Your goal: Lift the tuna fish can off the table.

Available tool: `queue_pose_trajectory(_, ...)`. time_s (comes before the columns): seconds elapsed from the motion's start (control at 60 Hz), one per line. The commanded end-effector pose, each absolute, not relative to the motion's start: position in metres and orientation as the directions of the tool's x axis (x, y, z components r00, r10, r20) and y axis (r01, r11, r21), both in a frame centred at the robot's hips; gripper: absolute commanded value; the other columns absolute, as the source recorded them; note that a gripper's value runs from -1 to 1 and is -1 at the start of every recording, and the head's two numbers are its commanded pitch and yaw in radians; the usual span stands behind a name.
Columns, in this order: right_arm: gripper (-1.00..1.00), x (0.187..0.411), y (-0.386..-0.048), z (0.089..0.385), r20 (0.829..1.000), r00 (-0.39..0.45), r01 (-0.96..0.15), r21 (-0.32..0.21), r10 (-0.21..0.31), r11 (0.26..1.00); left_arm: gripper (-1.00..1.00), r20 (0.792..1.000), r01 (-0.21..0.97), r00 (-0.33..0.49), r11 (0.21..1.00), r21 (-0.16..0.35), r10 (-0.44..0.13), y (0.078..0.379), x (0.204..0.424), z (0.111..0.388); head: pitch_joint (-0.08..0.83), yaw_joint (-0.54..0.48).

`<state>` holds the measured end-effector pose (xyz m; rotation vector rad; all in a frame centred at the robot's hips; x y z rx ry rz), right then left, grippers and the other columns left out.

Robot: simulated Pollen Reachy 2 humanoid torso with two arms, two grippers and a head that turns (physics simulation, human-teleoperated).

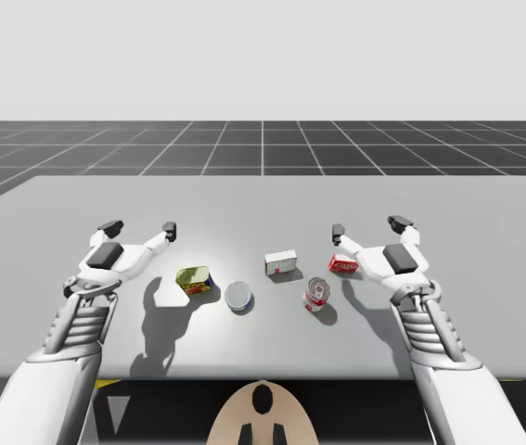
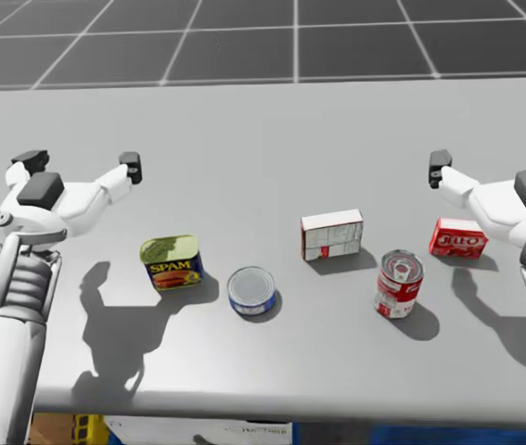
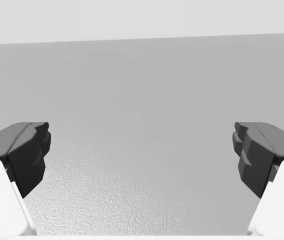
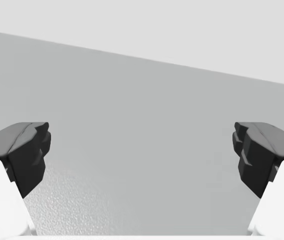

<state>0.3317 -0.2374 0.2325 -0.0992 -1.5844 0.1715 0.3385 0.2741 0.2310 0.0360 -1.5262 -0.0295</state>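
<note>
**Both hands spread above the tabletop, blue can lying between them**

The high view takes in the whole layout. My left hand point(image 1: 139, 226) and right hand point(image 1: 368, 228) hover over the tabletop point(image 1: 263, 199) at either side, fingers wide apart and gripping nothing, with five things in a loose row between them. The low round blue can point(image 1: 238, 297) sits near the front edge, just left of the middle and well apart from both hands.

The head view brings the row closer. The low round blue can point(image 2: 252, 290) has a flat silver lid and stands upright, just beside a yellow and blue rectangular can point(image 2: 172, 261) with rounded corners. Further right are a white and red box point(image 2: 333, 235) on its long side, a tall red and white can point(image 2: 399, 284) and a small red box point(image 2: 457, 238) close by my right hand point(image 2: 495, 154). My left hand point(image 2: 80, 162) hangs behind the rectangular can.

In the left wrist view, the left hand point(image 3: 142, 155) has dark, blocky fingertips point(image 3: 26, 150) on white fingers, far apart, and a finely pebbled grey surface between them. The right wrist view has the same look for the right hand point(image 4: 142, 155).

The tabletop is matt grey and carries soft shadows of the arms. Behind it a dark floor point(image 1: 263, 144) with a pale grid runs to a plain light backdrop
</note>
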Motion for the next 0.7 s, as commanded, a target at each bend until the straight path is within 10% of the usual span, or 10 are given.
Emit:
queue_pose_trajectory(0.017, -1.00, 0.332, -0.239, 0.233, 0.984, -0.026, -0.033, -0.176, 0.175, 0.984, -1.00, 0.998, 0.001, 0.044, 0.999, 0.046, -0.046, 0.274, 0.339, 0.231, 0.689, 0.10)
queue_pose_trajectory(0.383, -1.00, 0.331, -0.240, 0.235, 0.985, -0.029, -0.024, -0.173, 0.172, 0.985, -1.00, 0.998, 0.022, 0.024, 0.999, 0.049, -0.050, 0.268, 0.332, 0.239, 0.753, 0.11)
queue_pose_trajectory(0.7, -1.00, 0.333, -0.241, 0.233, 0.983, -0.029, -0.014, -0.180, 0.180, 0.984, -1.00, 0.990, 0.255, 0.109, 0.965, 0.059, -0.090, 0.230, 0.246, 0.285, 0.751, 0.11)
